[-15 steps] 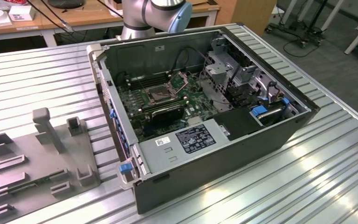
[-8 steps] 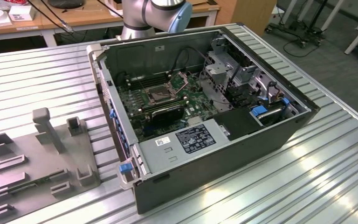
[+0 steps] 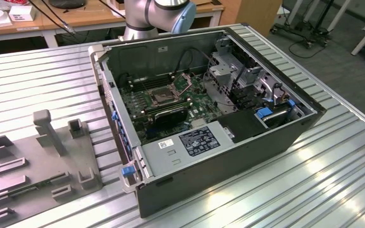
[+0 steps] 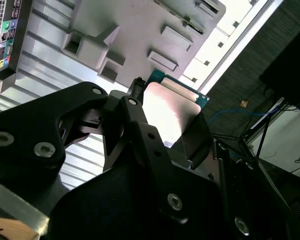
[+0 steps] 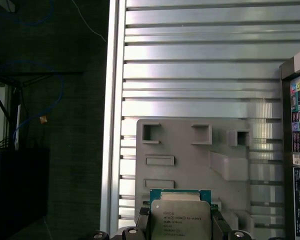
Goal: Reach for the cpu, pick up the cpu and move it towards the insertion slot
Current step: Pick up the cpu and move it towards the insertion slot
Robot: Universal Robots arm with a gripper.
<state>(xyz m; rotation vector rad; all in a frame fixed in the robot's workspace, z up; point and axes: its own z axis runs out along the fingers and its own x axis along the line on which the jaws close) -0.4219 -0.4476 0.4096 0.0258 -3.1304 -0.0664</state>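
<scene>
In both wrist views the cpu [image 5: 180,218] [image 4: 171,107], a silvery square chip with a green rim, is held flat high above the table. My gripper [image 5: 180,227] [image 4: 167,125] is shut on it, with one black finger [image 5: 143,222] on each side. Far below the chip lies the grey fixture plate [image 5: 190,165]. In the exterior view the insertion slot [image 3: 159,97], a dark square socket in a silvery bracket, lies on the motherboard inside the open computer case [image 3: 233,156]. The arm [image 3: 160,14] rises behind the case.
The grey fixture plate [image 3: 36,164] with upright blocks lies on the ribbed metal table [image 3: 322,175], at the exterior view's left of the case. Drive cages and cables [image 3: 246,80] crowd the case's far side. The table edge [image 5: 115,125] drops to dark floor.
</scene>
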